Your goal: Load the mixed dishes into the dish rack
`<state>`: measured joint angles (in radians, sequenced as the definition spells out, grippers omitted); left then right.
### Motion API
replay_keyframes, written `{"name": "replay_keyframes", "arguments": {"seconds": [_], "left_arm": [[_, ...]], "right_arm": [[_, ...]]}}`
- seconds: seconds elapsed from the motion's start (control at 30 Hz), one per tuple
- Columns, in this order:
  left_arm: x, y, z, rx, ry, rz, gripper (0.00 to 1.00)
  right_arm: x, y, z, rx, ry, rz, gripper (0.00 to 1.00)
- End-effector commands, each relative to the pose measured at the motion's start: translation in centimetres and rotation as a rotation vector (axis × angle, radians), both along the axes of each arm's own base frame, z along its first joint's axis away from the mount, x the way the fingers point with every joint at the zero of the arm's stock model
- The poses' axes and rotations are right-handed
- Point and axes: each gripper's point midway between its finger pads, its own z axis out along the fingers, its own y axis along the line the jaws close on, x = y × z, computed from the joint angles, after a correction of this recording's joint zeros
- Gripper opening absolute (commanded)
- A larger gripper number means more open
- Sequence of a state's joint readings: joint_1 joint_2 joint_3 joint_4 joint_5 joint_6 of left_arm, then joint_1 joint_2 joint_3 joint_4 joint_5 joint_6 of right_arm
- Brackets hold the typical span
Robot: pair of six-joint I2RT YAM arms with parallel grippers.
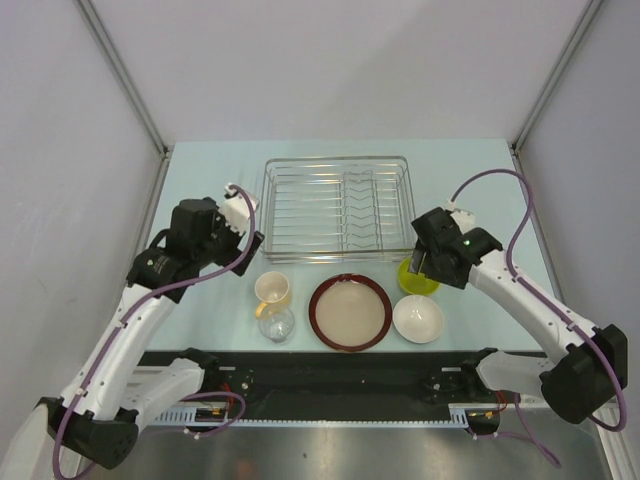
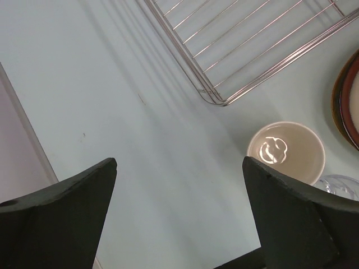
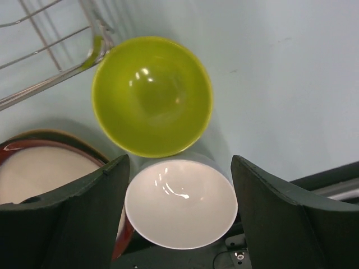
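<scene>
We see the dish rack by the counter's far edge, the 6 dishes between it and the near edge. Our right jaws hover spread above the lime-green bowl and white bowl; our left jaws, spread too, hang near the cream-yellow mug.

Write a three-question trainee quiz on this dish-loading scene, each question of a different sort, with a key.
1. True or false: the dish rack holds no dishes.
2. Which dish lies closest to the right gripper? A. cream-yellow mug B. lime-green bowl C. clear glass
3. What rests on the dark red-brown dish?
Key: 1 true; 2 B; 3 the beige plate.
</scene>
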<state>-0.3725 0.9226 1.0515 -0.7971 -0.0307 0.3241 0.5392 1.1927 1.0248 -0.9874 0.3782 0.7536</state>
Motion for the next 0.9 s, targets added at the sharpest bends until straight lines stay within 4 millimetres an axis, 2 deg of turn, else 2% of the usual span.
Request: {"name": "replay_keyframes", "arguments": {"seconds": [0.0, 0.3, 0.53, 0.7, 0.87], "left_arm": [[0.5, -0.5, 1.6, -0.017, -0.053, -0.016, 1.0], [0.6, -0.1, 2.4, -0.012, -0.09, 0.002, 1.0], [0.7, 0.0, 3.0, -0.014, -0.101, 0.011, 1.0], [0.5, 0.0, 2.9, -0.018, -0.093, 0.011, 1.0], [0.4, -0.2, 2.5, -0.026, -0.073, 0.005, 1.0]], "right_arm": [[-1.3, -2.6, -1.0, -0.07, 0.01, -0.153, 0.78], [-1.7, -4.9, -3.8, -0.076, -0.004, -0.289, 0.71], [-0.8, -5.2, -6.1, -0.043, -0.011, -0.326, 0.68], [0.4, -4.5, -7.3, 0.048, -0.023, -0.332, 0.67], [1.4, -3.6, -6.6, 0.129, -0.066, -0.315, 0.68]]}}
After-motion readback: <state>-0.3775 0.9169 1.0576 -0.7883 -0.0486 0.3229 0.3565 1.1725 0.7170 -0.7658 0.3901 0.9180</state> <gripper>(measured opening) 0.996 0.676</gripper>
